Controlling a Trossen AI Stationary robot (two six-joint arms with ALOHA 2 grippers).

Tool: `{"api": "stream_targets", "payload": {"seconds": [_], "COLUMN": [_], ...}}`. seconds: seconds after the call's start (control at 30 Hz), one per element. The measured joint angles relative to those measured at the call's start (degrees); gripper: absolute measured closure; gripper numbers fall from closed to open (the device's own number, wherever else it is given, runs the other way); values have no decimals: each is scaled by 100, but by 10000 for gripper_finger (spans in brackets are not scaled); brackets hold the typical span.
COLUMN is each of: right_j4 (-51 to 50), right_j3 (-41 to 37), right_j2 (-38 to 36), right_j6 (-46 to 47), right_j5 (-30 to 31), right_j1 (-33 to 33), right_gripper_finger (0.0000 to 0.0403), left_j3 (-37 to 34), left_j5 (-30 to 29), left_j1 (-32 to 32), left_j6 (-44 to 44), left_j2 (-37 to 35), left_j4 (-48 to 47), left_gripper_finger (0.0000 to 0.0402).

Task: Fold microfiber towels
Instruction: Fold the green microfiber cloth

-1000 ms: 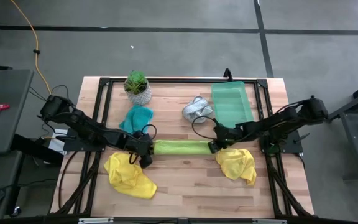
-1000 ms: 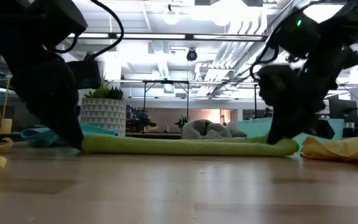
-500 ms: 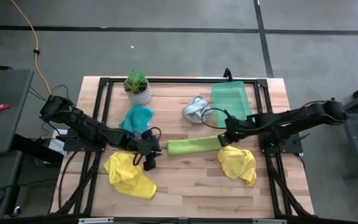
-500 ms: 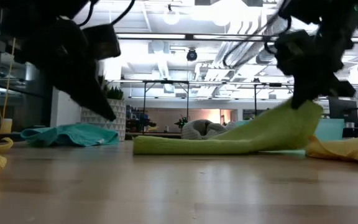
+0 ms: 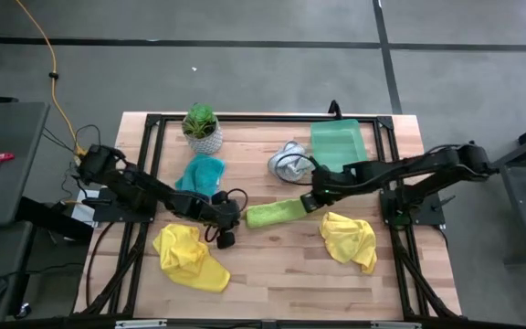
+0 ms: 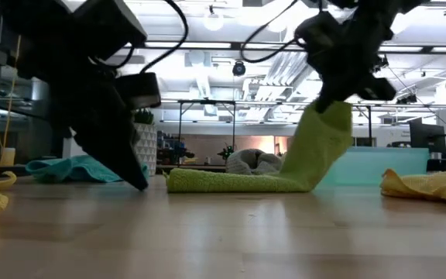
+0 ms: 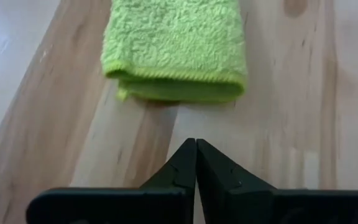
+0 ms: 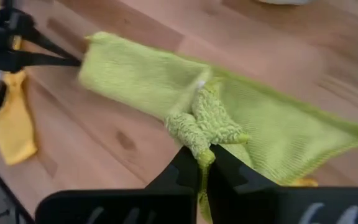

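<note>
Right end effector [image 5: 312, 201] grips the lime green towel [image 5: 275, 213] by its end, raised to fold it over; my left end effector [image 5: 229, 230], clenched empty, rests just beside its other end.

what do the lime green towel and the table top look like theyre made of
Lime green towel: seems a soft microfiber or terry cloth, matte; its surface is fuzzy with tiny loops and the edge is stitched. Table top: looks like light wood planks with a smooth finish, showing grain lines and a knot.
</note>
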Motion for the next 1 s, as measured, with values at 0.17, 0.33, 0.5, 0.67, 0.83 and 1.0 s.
{"api": "stream_targets", "payload": {"seconds": [0.17, 0.33, 0.5, 0.67, 0.83, 1.0], "right_j4": [644, 1249, 1964, 2763, 3259, 3563], "right_j3": [344, 635, 811, 833, 833, 833], "right_j2": [600, 1122, 1593, 1960, 2251, 2507], "right_j6": [-103, -87, 72, 314, 437, 485], "right_j5": [-290, -310, -311, -328, -554, -809], "right_j1": [39, 37, 37, 37, 37, 37], "right_gripper_finger": [403, 403, 403, 403, 403, 403], "left_j3": [-4, -7, -8, -9, -9, -11], "left_j5": [-143, -192, -192, -202, -209, -211], "left_j1": [2, 3, 2, 2, 2, 2], "left_j6": [-7, -6, -7, -7, -7, -8], "left_j2": [241, 280, 282, 284, 284, 284], "left_j4": [616, 715, 723, 724, 730, 737], "left_gripper_finger": [401, 401, 401, 401, 401, 401]}}
